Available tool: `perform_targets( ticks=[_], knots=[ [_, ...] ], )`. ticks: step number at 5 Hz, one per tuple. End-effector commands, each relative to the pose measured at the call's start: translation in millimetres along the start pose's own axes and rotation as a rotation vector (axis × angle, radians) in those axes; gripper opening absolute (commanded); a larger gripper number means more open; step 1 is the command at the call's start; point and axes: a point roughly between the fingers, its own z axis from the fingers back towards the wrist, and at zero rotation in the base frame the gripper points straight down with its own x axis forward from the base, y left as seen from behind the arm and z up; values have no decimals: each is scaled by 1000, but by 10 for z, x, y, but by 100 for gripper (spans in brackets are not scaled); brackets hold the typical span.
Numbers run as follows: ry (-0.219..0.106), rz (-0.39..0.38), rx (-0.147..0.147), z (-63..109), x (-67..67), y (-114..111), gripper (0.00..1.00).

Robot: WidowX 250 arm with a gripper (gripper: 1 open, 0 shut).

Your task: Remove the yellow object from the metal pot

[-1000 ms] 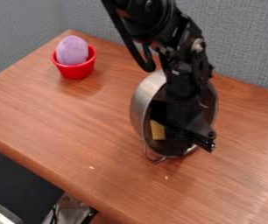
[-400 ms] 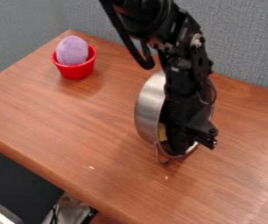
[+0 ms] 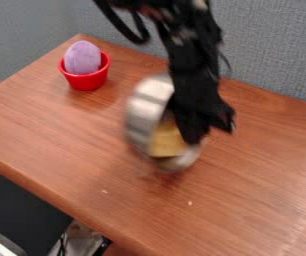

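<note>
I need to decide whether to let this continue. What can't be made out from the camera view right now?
- Gripper: motion blur smears the fingers, so what they clamp cannot be seen.
- Metal pot: blurred and tilted; whether it rests on the table or is lifted is unclear.
- Yellow object: only a smeared yellow patch at the pot's mouth; inside or out is uncertain.
- Pot's right side: hidden behind the arm.

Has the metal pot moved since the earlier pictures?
Yes. The metal pot has shifted left in the picture, toward the red bowl, which has stayed in place.
</note>
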Motion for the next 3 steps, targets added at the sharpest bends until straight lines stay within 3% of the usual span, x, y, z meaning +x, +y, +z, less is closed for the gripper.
perform_targets(
  ticks=[1, 2, 3],
  knots=[
    [-121, 75, 5, 489, 175, 268, 0],
    [-174, 162, 25, 813, 214, 606, 0],
    [-185, 235, 46, 930, 76, 902, 100]
  ],
)
